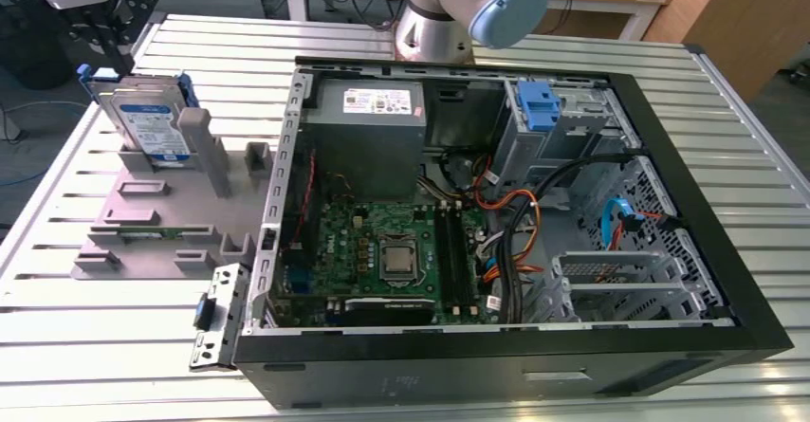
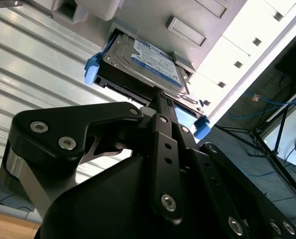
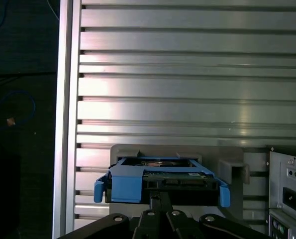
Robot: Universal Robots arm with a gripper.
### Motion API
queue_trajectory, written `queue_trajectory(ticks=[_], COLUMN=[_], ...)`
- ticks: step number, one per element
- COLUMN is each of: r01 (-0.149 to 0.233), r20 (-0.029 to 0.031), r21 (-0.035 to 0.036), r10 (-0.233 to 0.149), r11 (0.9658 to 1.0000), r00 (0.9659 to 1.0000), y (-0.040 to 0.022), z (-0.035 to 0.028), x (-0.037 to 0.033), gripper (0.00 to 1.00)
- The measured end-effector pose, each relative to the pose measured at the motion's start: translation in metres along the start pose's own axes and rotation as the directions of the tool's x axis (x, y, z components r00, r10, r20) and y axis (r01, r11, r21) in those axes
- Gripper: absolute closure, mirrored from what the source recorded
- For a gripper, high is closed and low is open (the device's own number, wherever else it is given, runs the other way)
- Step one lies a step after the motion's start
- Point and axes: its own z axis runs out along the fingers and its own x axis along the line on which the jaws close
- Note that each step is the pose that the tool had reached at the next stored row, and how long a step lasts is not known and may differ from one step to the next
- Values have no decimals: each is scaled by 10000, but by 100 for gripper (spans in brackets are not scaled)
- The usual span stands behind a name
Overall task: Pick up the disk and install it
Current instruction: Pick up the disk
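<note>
The disk stands upright in its grey holder, probably to leave the top edge free for grasping; the gripper hangs just above, jaws nearly together, holding nothing.

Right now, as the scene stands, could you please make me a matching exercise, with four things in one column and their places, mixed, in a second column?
1. disk
2. power supply
3. blue latch piece
4. processor

A. inside the case, bears a white sticker
B. middle of the green board
C. upright in the grey holder, outside the case
D. inside the case, to the exterior view's right of the power supply

Pairs: 1-C, 2-A, 3-D, 4-B.
</note>
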Motion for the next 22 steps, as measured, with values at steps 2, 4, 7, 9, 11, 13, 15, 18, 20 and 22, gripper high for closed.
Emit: queue_trajectory(ticks=[2, 4, 7, 9, 11, 13, 15, 18, 20, 22], r01=[1, 1, 184, 506, 838, 987, 995, 995, 995, 997], r20=[0, 0, -5, -17, -28, -33, -34, -34, -34, -36], r21=[0, 1, 4, 10, 17, 19, 20, 19, 20, 18], r10=[-1, -1, -184, -506, -838, -987, -995, -995, -995, -997], r11=[10000, 10000, 9998, 9987, 9965, 9951, 9950, 9950, 9950, 9950], r00=[10000, 10000, 9998, 9987, 9965, 9951, 9950, 9950, 9950, 9950], y=[0, 0, 0, 0, 0, 0, 0, 0, 0, 1], z=[0, 0, 1, 0, 0, 0, 0, 0, 0, -8], x=[0, 0, 0, 0, 0, 0, 0, 0, 0, 0], gripper=[89, 89, 89, 89, 89, 89, 89, 89, 89, 89])
